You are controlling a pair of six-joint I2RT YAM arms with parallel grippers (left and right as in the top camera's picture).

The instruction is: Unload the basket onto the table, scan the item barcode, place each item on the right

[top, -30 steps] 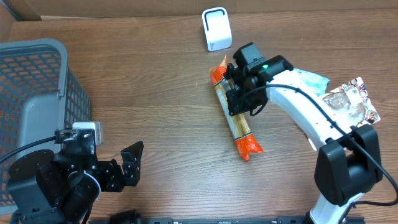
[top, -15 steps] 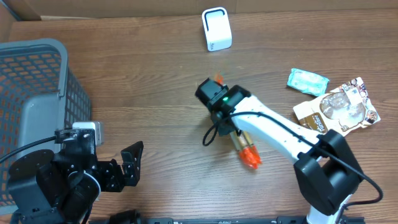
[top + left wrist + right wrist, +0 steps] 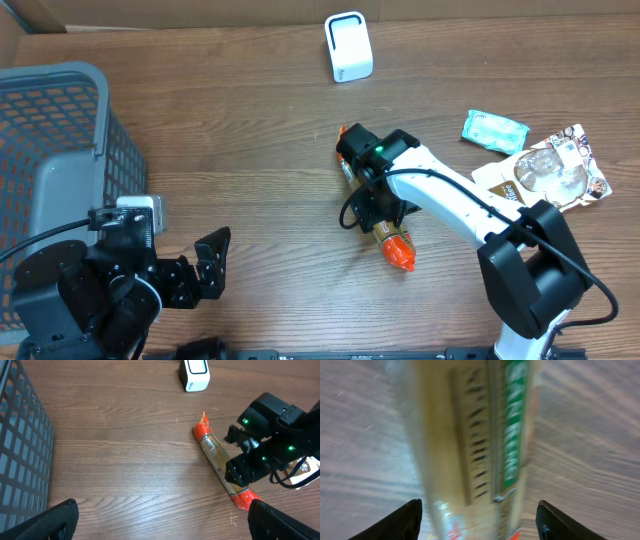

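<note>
A long packet [image 3: 214, 452] with orange ends is laid flat mid-surface [image 3: 250, 150], near a white scanner [image 3: 348, 46]. The right end effector [image 3: 479, 522] is held over it, fingers spread either side, nothing gripped. The left end effector [image 3: 210, 265] is opened wide beside a grey basket [image 3: 60, 150].

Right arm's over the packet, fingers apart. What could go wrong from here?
1. Right fingers straddle the packet, apparently below mid-length; lifted there, the long pack could droop or slip.
2. No barcode is discernible in the blurred wrist view, so it may meet the scanner facing the wrong way.
</note>
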